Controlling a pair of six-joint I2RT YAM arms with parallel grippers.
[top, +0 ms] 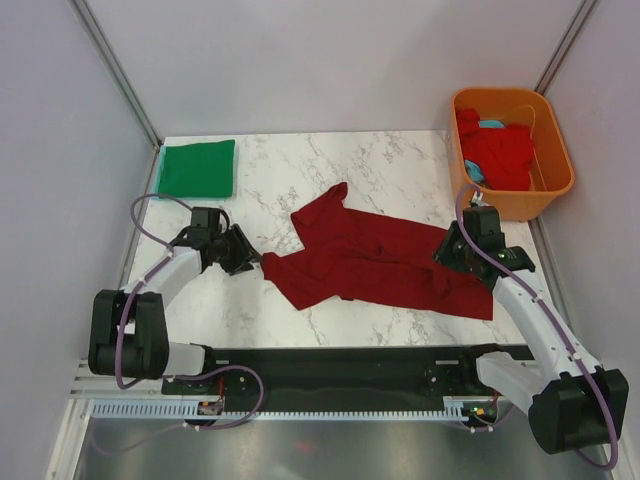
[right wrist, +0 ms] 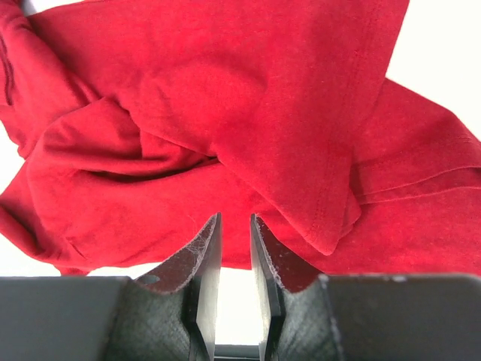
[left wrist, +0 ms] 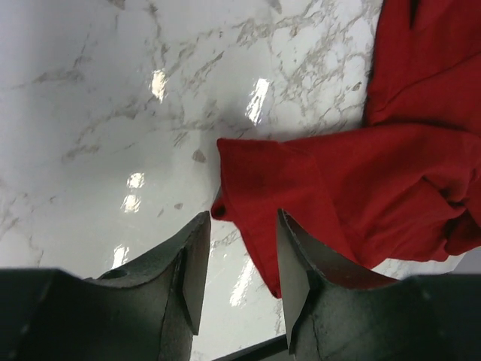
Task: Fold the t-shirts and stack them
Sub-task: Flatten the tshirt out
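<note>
A dark maroon t-shirt (top: 380, 262) lies crumpled and spread across the middle of the marble table (top: 300, 160). My left gripper (top: 254, 262) is open at the shirt's left end; in the left wrist view (left wrist: 242, 218) a sleeve corner of the maroon shirt (left wrist: 361, 188) lies just past and partly between the fingertips. My right gripper (top: 447, 250) sits at the shirt's right end; in the right wrist view (right wrist: 236, 218) its jaws stand narrowly apart, with bare table between them and the bunched shirt (right wrist: 225, 98) beyond the tips. A folded green t-shirt (top: 197, 168) lies at the back left.
An orange plastic tub (top: 520, 205) stands at the back right, holding a brighter red shirt (top: 497, 152) and a bit of light blue cloth (top: 490, 125). White walls close in the table on the left, back and right.
</note>
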